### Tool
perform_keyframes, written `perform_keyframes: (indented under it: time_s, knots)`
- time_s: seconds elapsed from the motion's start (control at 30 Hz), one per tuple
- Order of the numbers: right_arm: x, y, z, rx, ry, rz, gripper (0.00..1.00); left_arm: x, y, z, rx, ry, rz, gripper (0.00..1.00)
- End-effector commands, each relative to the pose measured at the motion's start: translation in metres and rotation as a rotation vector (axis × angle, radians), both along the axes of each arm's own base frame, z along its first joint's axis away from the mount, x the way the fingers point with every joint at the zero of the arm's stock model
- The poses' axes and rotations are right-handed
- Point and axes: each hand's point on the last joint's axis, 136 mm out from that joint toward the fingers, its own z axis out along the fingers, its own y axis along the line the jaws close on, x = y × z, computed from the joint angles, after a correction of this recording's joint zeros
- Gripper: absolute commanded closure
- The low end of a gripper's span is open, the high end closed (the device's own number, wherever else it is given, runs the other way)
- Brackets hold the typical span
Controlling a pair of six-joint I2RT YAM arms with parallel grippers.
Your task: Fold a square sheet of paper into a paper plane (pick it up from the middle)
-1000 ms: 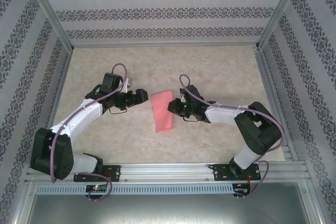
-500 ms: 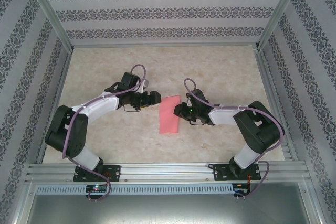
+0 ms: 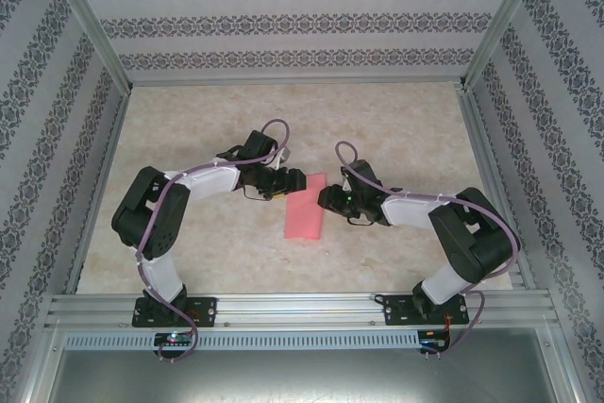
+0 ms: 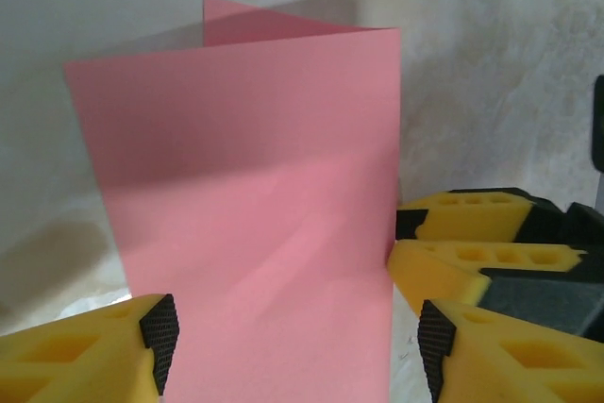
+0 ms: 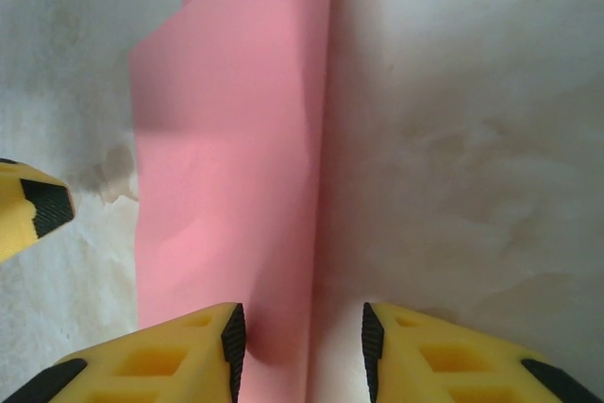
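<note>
Two arms (image 3: 203, 179) reach in from near edge to table (image 3: 396, 129) centre. Left gripper (image 4: 297, 351): jaws apart, straddling square sheet of paper (image 4: 245, 195), folded double, lying on table. Right gripper (image 5: 302, 351): jaws apart, sheet's folded edge in gap, unpinched. Grippers face each other across sheet. Far end: lower layer's corner peeks past upper.

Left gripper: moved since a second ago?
Yes. The left gripper has shifted right, away from the left edge of the table, reaching the square sheet of paper.
</note>
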Motion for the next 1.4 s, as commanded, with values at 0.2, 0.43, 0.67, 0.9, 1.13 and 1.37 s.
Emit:
perform_keyframes:
  time_s: [0.2,0.43,0.67,0.9,1.13,1.37]
  knots:
    - [0.016,-0.005,0.014,-0.037,-0.045,0.018,0.56,0.012,-0.012,-0.004,0.000,-0.027,-0.023,0.32]
    - [0.036,-0.001,0.026,-0.014,-0.058,0.010,0.53,0.009,-0.010,-0.005,-0.003,-0.032,-0.028,0.33]
    - [0.051,0.006,0.012,-0.053,-0.018,0.026,0.48,0.006,-0.005,0.014,0.005,-0.074,-0.029,0.33]
    - [0.053,0.004,-0.005,-0.112,0.029,0.049,0.57,0.001,0.002,0.023,0.027,-0.093,-0.038,0.32]
    - [0.048,-0.007,-0.010,-0.132,0.040,0.028,0.68,0.002,0.004,0.020,0.058,-0.094,-0.047,0.32]
    - [0.038,-0.023,-0.016,-0.172,0.046,0.019,0.68,0.009,-0.001,0.010,0.062,-0.075,-0.051,0.32]
